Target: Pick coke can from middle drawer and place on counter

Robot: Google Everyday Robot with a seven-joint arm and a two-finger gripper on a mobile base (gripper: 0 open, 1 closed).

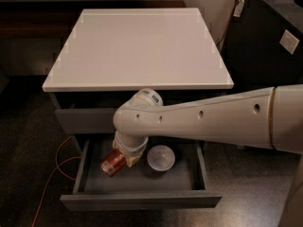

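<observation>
The coke can (111,162) hangs tilted on its side over the left part of the open middle drawer (142,201). It is dark red with pale patches near its down-left end. My gripper (125,159) reaches down into the drawer under the white wrist and is shut on the can's right end; the wrist hides most of the fingers. The white counter (137,46) lies above and behind, with nothing on it. My arm comes in from the right, across the cabinet front.
A white round bowl (161,158) sits in the drawer just right of the gripper. An orange cable (53,173) trails on the dark floor at the left. A black cabinet (270,41) stands at the right of the counter.
</observation>
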